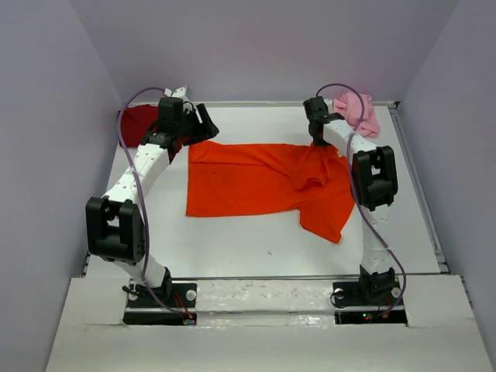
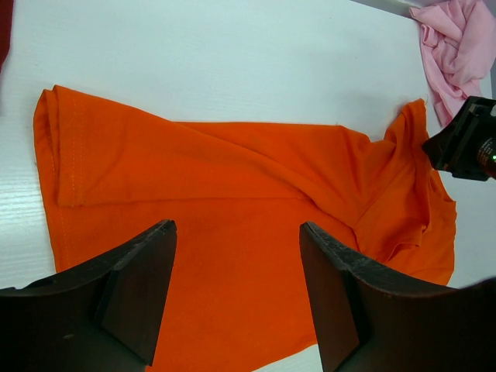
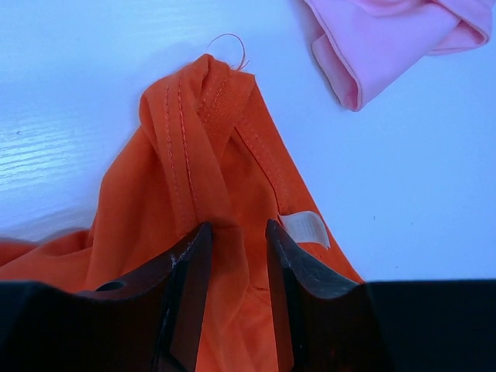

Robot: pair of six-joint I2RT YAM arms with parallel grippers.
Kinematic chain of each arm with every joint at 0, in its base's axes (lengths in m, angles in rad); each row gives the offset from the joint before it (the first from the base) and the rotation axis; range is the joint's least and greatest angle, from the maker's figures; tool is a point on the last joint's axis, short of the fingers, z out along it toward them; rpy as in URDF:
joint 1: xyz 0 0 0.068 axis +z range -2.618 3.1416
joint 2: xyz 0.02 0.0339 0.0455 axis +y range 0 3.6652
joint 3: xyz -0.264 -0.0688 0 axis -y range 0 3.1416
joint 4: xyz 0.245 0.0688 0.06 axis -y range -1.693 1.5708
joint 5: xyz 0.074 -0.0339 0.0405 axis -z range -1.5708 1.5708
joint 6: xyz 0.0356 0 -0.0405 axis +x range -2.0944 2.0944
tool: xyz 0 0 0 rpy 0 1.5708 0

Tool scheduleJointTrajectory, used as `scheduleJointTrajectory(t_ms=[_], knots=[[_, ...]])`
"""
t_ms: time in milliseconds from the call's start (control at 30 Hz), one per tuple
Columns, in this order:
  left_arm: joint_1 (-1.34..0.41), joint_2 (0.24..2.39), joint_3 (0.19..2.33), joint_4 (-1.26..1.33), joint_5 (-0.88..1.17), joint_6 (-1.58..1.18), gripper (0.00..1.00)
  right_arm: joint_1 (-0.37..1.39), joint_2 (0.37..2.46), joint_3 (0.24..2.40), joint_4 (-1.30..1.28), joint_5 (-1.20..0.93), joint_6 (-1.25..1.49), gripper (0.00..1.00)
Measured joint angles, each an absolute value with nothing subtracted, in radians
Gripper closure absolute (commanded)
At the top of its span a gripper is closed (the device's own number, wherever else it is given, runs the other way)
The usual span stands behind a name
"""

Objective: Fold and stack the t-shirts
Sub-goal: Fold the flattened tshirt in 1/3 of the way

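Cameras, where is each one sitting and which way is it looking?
Top external: high behind the arms, looking down on the table; both whole arms show, left gripper and right gripper.
Left wrist: on the left arm, facing across the orange t-shirt toward the right gripper; its own open fingers show.
Right wrist: on the right arm, looking down on the shirt's collar; its own fingers straddle a fold.
All three share the orange t-shirt and the pink t-shirt.

Table: white top (image 1: 256,248); I see faint grain and a soft sheen.
Walls: plain pale lilac back wall (image 1: 263,46), left wall (image 1: 39,155) and right wall (image 1: 465,116).
Ledge: white board (image 1: 263,345) at my near edge.
Light: even.
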State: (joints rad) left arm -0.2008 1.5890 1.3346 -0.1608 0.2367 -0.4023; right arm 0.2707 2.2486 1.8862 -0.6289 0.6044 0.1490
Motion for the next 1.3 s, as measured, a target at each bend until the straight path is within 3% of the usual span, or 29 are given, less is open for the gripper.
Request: scheduleJointTrajectory(t_ms=[967,1300], knots=[[-0.201,1.589,1.335,-0.161,0.236,-0.402,0.26,0.257,2.260,1.895,-0.628,0.470,0.170,0.61],[-0.201,1.589,1.335,-0.161,0.236,-0.402,0.26,0.254,2.272,1.895,-0.627,0.459,0.177,1.00]])
